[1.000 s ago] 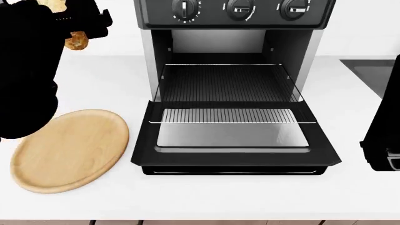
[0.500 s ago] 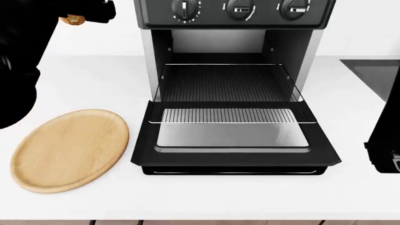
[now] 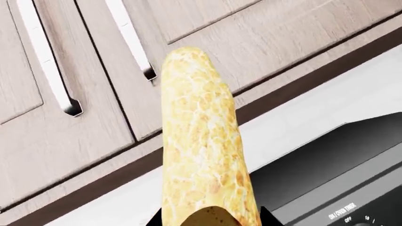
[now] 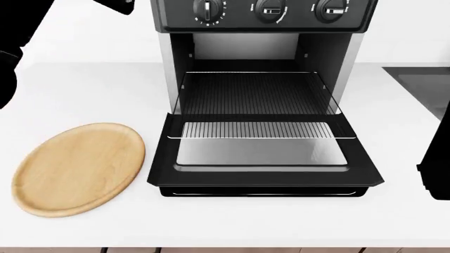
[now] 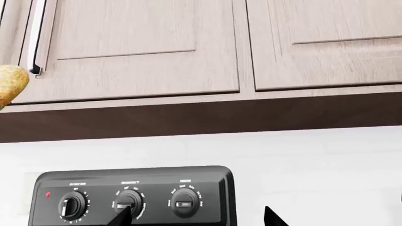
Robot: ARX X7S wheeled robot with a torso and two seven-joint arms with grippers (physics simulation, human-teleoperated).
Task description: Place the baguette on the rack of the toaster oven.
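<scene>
Currently your left gripper [image 3: 210,221] is clamped on the baguette [image 3: 201,141], which projects from it toward the wooden cabinets [image 3: 75,141] above the toaster oven [image 4: 264,100]; one loaf end also shows in the right wrist view. Your right arm [image 4: 436,168] sits at the counter's right edge; its jaws are parted and empty. Oven door [image 4: 264,163] is down, rack [image 4: 256,95] bare. Round wooden board [image 4: 77,168] lies left of the door.
</scene>
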